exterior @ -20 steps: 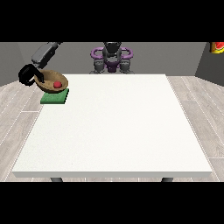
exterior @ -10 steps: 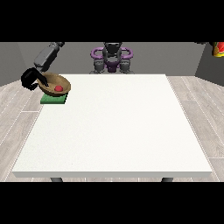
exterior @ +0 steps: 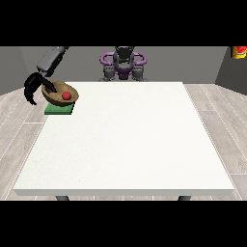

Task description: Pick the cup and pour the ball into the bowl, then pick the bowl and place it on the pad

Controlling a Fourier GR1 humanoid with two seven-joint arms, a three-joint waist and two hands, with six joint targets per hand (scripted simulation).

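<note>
A brown bowl [exterior: 59, 91] holding a red ball [exterior: 66, 96] sits slightly tilted over the green pad [exterior: 59, 110] at the table's far left corner. Whether it rests on the pad or hangs just above it I cannot tell. The black hand at the view's left [exterior: 33, 89] is at the bowl's left side, its thumb over the rim and its fingers curled down along the outside. No cup shows on the table. The other hand is out of view.
The white table [exterior: 125, 140] spreads wide towards the camera and to the right of the pad. The robot's torso [exterior: 123, 62] stands behind the far edge. A red and yellow object [exterior: 239, 52] shows at the top right edge, off the table.
The bowl with the ball and the hand on it have shifted a little right and towards the camera over the pad. The arm has reached a little further out from the robot.
</note>
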